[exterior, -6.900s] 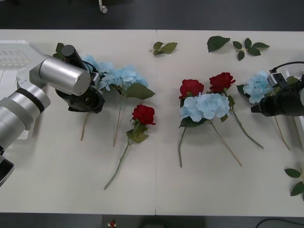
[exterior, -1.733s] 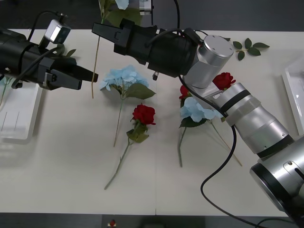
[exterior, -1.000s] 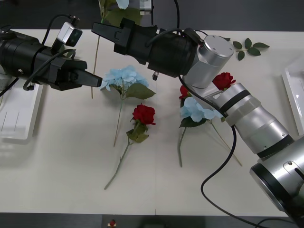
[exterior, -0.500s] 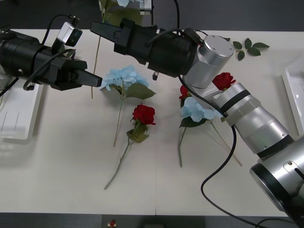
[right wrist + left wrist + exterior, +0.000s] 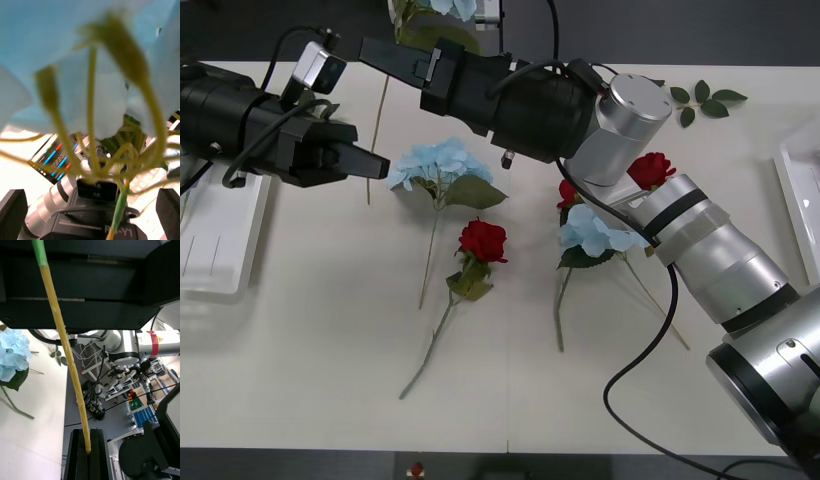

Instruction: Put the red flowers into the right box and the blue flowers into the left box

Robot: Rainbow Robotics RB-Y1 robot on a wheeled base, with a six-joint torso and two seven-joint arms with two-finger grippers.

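Note:
A blue flower point(image 5: 452, 8) hangs by the table's far edge, its thin stem point(image 5: 377, 130) pointing down. My left gripper point(image 5: 380, 165) reaches in from the left and is shut on the stem's lower end point(image 5: 87, 444). My right gripper point(image 5: 385, 60) is higher up the stem, its fingers point(image 5: 13, 215) wide apart with the stem point(image 5: 119, 212) passing between them. On the table lie two more blue flowers point(image 5: 435, 160) point(image 5: 600, 228) and red flowers point(image 5: 482, 240) point(image 5: 650, 170). The left box point(image 5: 220, 240) is at the left edge, the right box point(image 5: 795, 195) at the right edge.
Loose green leaves point(image 5: 705, 100) lie at the back right. The right arm point(image 5: 680, 240) stretches across the table over a third red bloom point(image 5: 567, 195). The front half of the table has flower stems and leaves on it.
My left gripper moved right to the hanging stem and closed on it, then shifted slightly left, taking the stem's lower end with it. The right arm moved up and across the table.

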